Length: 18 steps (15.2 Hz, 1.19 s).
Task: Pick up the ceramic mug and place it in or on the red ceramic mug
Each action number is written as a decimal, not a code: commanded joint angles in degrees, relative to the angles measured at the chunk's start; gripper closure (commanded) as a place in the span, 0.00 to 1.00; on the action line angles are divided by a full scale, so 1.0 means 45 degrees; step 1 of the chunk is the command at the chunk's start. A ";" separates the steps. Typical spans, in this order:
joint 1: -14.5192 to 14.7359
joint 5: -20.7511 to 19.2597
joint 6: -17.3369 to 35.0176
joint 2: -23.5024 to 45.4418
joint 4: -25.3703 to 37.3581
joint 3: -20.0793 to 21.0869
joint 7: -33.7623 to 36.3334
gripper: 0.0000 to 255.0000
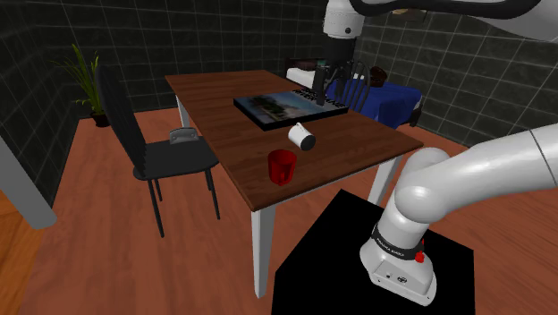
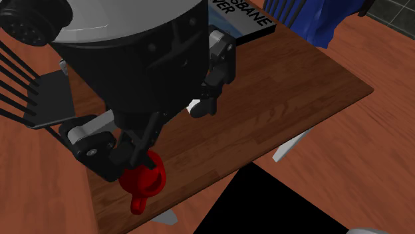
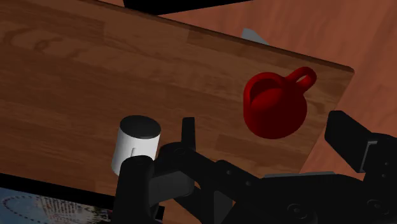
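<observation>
A white mug [image 1: 302, 136] sits near the middle of the wooden table [image 1: 224, 107] and looks tipped on its side. A red mug [image 1: 283, 166] stands upright closer to the table's front edge. My black gripper [image 1: 333, 85] hangs open high above the table, over a picture book [image 1: 288, 105], and holds nothing. In the wrist view the white mug [image 3: 135, 143] lies just beyond one finger and the red mug [image 3: 275, 105] farther off near the table edge. My gripper [image 2: 166, 133] covers most of the white mug [image 2: 195, 105] in the second exterior view, with the red mug [image 2: 143, 183] below it.
A black chair [image 1: 161, 152] with a small grey object [image 1: 185, 135] on its seat stands at the table's left in the shoulder view. A blue bed [image 1: 384, 94] lies behind the table, a plant [image 1: 85, 76] in the far left corner. The black stand [image 1: 358, 259] is in the lower right.
</observation>
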 commanded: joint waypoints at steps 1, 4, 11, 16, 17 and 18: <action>0.0000 0.0000 0.0000 0.0000 0.0000 0.0000 0.0000 0.00; -0.0295 -0.0306 0.1221 0.0715 -0.0382 -0.0347 0.0042 0.00; -0.0969 -0.0926 0.3993 0.2852 -0.0707 -0.1178 0.0185 0.00; -0.1410 -0.1227 0.5827 0.4700 -0.0457 -0.1774 0.0286 0.00; -0.1490 -0.1266 0.6171 0.5093 -0.0359 -0.1895 0.0303 0.00; -0.1566 -0.1298 0.6506 0.5493 -0.0247 -0.2015 0.0316 0.00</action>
